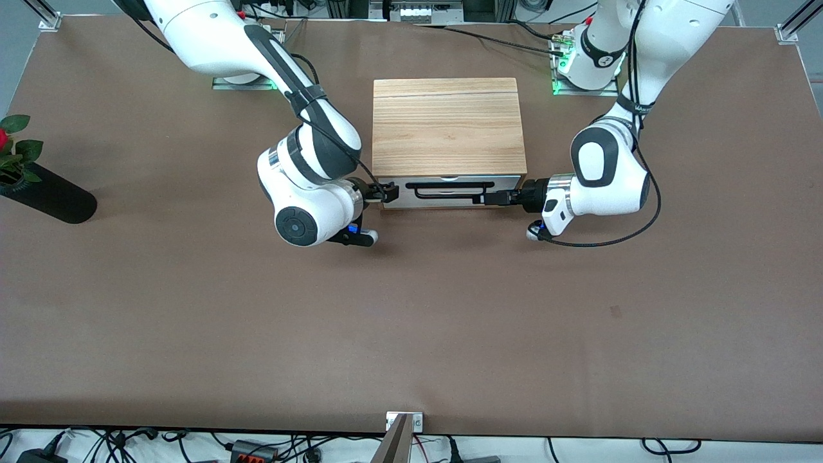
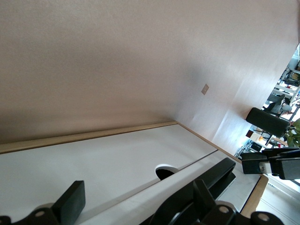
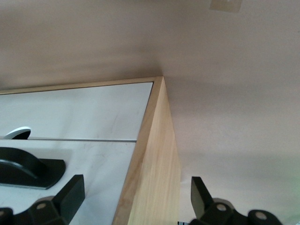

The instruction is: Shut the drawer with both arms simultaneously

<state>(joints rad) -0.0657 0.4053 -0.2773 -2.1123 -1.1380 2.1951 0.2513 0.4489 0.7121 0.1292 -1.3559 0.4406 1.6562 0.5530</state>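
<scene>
With the drawer (image 1: 450, 192) sitting nearly flush in the wooden casing (image 1: 448, 126) mid-surface, the left gripper (image 1: 495, 198) and right gripper (image 1: 388, 192) are pressing at its front's two ends, jaws spread, seemingly finishing the push; next calls for an even final nudge.

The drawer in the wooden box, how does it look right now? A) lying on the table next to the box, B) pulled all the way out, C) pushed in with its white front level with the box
C: the drawer shows only its white front, level with the box edge, with no wood inside showing; the left hand and right hand sit at its two ends.
</scene>
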